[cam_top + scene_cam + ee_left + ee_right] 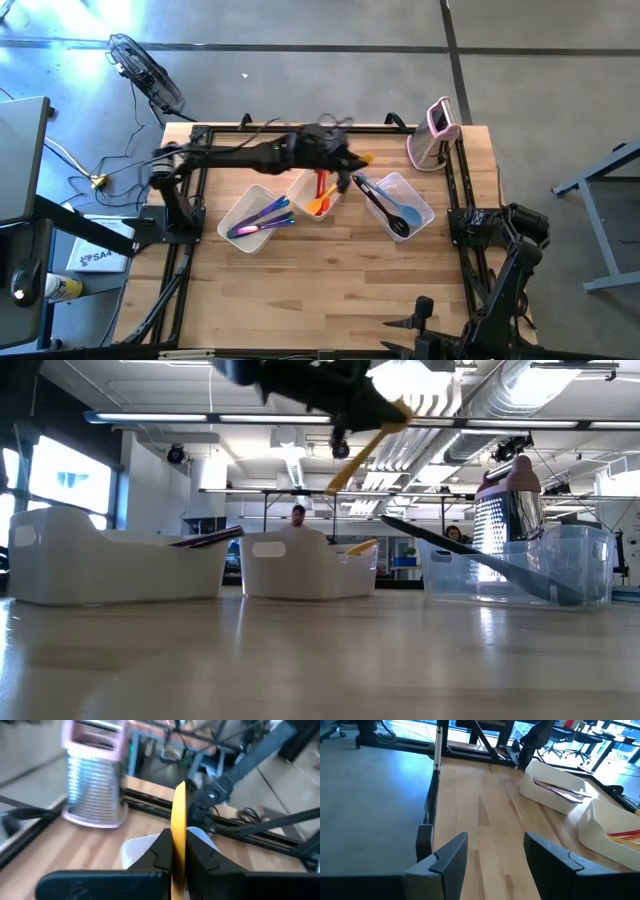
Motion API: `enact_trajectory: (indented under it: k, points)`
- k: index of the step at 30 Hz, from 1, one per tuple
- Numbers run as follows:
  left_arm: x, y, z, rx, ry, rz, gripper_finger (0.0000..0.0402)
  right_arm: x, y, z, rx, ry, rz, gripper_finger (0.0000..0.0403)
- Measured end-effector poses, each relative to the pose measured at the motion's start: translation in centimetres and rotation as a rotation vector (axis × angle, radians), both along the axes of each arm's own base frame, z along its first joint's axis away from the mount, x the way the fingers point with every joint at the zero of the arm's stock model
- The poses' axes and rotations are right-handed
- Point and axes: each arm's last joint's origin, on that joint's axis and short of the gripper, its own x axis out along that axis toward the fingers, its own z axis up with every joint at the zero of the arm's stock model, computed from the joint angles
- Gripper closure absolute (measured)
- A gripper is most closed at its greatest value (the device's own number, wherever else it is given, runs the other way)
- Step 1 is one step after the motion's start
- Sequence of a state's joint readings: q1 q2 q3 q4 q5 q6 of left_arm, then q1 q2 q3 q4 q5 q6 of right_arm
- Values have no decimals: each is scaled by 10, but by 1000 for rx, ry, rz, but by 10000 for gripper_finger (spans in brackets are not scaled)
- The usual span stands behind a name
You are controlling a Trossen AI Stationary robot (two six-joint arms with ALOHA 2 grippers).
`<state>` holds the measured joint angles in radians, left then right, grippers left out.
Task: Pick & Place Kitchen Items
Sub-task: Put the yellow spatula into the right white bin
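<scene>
Yellow utensil (pixel 178 827) clamped in left hand (pixel 177 857), above the middle tub (pixel 318 196). Lower it well inside before letting go. Right hand (pixel 495 855) idle, released, at desk (pixel 330 290) edge.

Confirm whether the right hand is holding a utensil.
No: the right hand hangs open over bare table, nothing between its fingers.

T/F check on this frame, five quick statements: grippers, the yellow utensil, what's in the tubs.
1. The left gripper is shut on the yellow utensil. True.
2. The right gripper holds a spoon. False: it is open and empty.
3. The yellow utensil lies on the table. False: it is held in the air above the tubs.
4. The left tub holds purple utensils. True.
5. The grater lies flat. False: it stands upright.
</scene>
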<state>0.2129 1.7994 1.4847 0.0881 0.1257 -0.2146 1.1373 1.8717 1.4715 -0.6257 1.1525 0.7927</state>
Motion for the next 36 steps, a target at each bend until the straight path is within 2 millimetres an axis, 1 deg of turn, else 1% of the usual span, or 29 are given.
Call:
enact_trajectory:
  k: [5, 7, 9, 11, 14, 17, 22, 27, 31, 36]
  points:
    - [-50, 10, -23, -1, -144, 61, 387, -1, -2, -1, -32, -6, -9, 215]
    - [-65, 15, -35, -13, -216, 76, 387, 1, -4, -1, -39, -8, -20, 215]
    - [-75, 18, -46, -27, -246, 76, 387, 4, -6, -1, -55, -1, -29, 215]
    - [-83, 22, -58, -31, -234, 96, 387, 8, -9, -1, -61, -3, -43, 215]
    - [-88, 25, -74, -40, -180, 142, 387, 15, -14, -2, -73, 3, -64, 221]
    - [-91, 27, -84, -43, -140, 150, 387, 21, -20, 1, -70, 13, -78, 237]
    - [-97, 25, -98, -83, -98, 137, 387, 29, -28, 8, -98, 19, -89, 270]
    - [-103, 22, -112, -95, -56, 135, 387, 35, -34, 10, -113, 32, -96, 294]
    - [-107, 21, -118, -102, -47, 125, 387, 39, -36, 9, -96, 56, -92, 305]
    - [-107, 20, -119, -107, -43, 94, 387, 42, -37, 10, -86, 55, -96, 310]
